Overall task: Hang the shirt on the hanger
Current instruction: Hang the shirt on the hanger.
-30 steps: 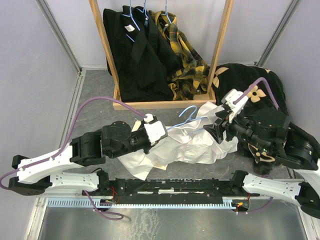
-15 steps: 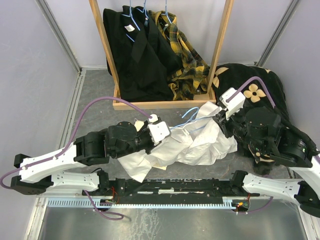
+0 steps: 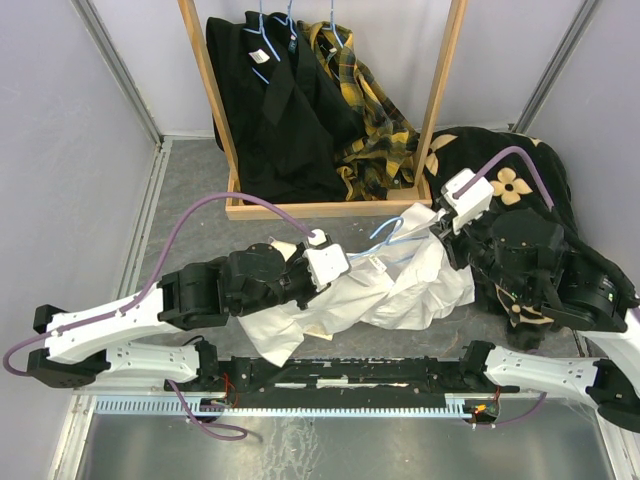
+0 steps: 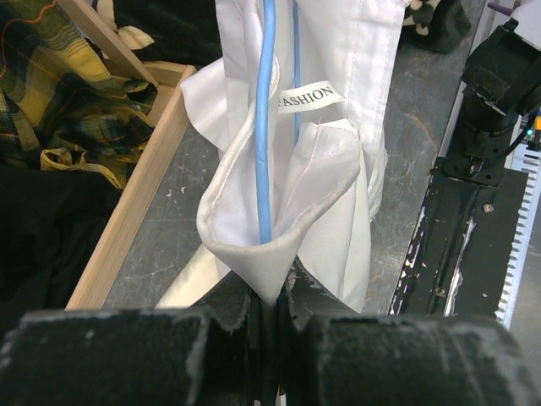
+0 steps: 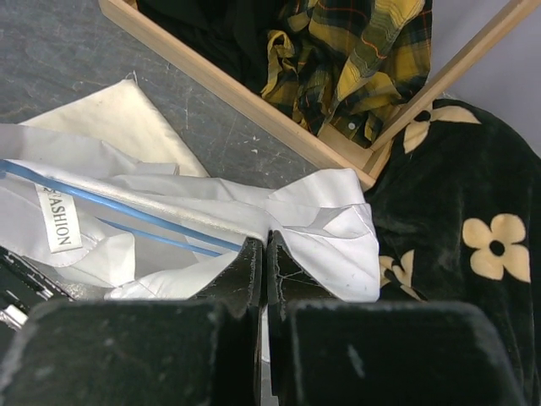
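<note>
Left claw [image 4: 269,293], right claw [image 5: 264,255] angled inward, pinching shirt [image 3: 412,292].

- My right gripper [image 5: 264,254] stood open one second ago. Its jaws have since closed fully, and they now pinch a white fold of the shirt [image 3: 400,290].
- My right wrist has swung from beside the shirt's right edge to a position closer to the wooden rack [image 3: 330,209].
- My left gripper [image 4: 269,292] has moved only slightly, carrying its pinched fold of collar with it.
- The hanger [image 4: 266,127] has shifted slightly to the right with that move.
- The cloth between my two grippers has been drawn out straighter.
</note>
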You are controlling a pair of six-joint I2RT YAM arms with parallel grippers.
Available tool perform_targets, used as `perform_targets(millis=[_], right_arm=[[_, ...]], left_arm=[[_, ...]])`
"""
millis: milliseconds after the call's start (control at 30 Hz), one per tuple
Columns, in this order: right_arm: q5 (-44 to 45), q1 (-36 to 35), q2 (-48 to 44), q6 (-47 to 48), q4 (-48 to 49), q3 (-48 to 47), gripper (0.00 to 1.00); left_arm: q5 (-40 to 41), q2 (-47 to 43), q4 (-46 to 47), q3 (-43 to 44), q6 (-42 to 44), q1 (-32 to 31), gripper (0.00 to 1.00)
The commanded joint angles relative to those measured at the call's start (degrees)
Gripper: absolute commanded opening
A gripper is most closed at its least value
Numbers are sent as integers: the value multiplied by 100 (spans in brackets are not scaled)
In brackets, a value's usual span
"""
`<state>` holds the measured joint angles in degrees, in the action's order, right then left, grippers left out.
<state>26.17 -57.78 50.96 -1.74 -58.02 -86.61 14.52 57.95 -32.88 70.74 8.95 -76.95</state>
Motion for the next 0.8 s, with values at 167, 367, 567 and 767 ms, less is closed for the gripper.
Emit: perform_targets(millis=[167, 367, 567, 767], right_arm=[[-233, 7, -45, -5, 95, -576, 0], [-1070, 4, -18, -202, 95, -476, 0], [-1989, 10, 183, -593, 776, -114, 0], [-2502, 4, 355, -865, 1500, 135, 0]], left_arm=[[792, -67, 131, -39, -540, -16, 3], [1685, 88, 125, 115, -800, -14, 3], [1817, 194, 271, 349, -754, -17, 3], [1817, 230, 336, 476, -672, -16, 3]])
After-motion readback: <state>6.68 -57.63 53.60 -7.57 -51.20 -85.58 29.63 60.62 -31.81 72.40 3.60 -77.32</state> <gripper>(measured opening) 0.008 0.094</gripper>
